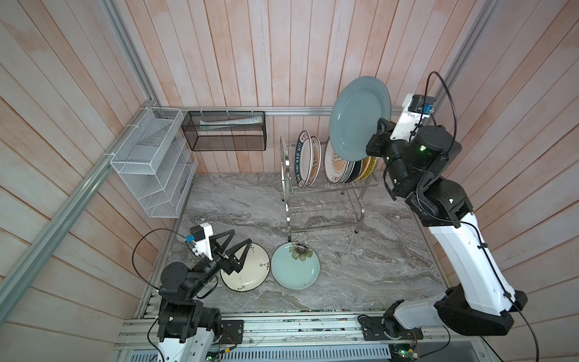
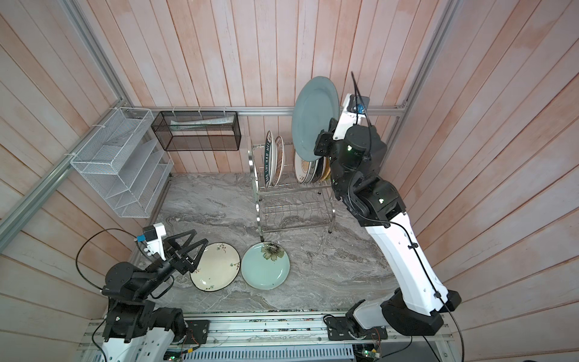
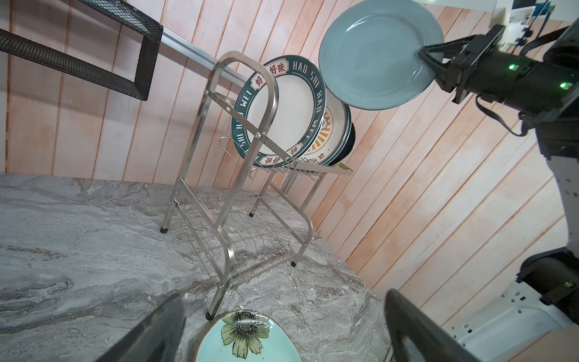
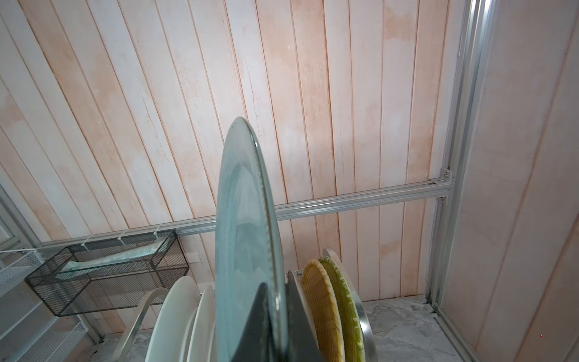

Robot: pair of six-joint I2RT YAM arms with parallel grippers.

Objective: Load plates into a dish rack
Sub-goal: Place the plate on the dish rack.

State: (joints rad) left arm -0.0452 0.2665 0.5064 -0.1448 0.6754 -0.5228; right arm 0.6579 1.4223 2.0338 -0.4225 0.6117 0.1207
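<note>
Right gripper clamped on blue plate rim; keep it upright, lower into free rack slot below. Left gripper jaws apart.

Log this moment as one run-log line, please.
right gripper: shut on blue-grey plate, edge-up above rack | left gripper: open, by cream plate | table: cream plate, flower plate not yet racked

Overhead pair, wrists toward dish rack

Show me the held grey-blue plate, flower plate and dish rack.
grey-blue plate (image 1: 360, 116): a top view, its face.
flower plate (image 1: 293, 272): a top view, bare centre.
dish rack (image 1: 322, 210): a top view, lower tier.
</note>
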